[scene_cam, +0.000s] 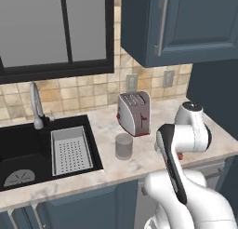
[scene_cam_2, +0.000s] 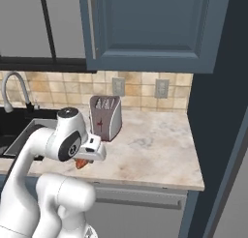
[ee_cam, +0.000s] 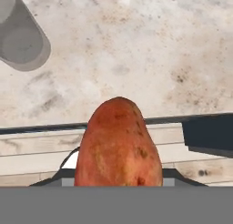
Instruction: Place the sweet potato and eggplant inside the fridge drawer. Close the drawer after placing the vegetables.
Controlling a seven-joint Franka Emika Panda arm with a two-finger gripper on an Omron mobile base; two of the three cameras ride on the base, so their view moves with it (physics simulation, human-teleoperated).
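The gripper [ee_cam: 118,184] pinches the sweet potato [ee_cam: 118,143], holding it above the near edge of the counter [ee_cam: 136,59], with the toaster [scene_cam: 134,112] and a grey cup [scene_cam: 123,145] farther back. By my judgement the task is in its early part: this vegetable must go to the fridge drawer, then the eggplant, then closing.

Orange-red sweet potato [ee_cam: 118,143] with dark specks; beige marbled counter [ee_cam: 136,59]; silver toaster [scene_cam: 134,112] with red side; grey translucent cup [scene_cam: 124,146]; black sink [scene_cam: 23,151]; blue-grey cabinets [scene_cam_2: 150,29]; tan tiles [scene_cam: 83,90].
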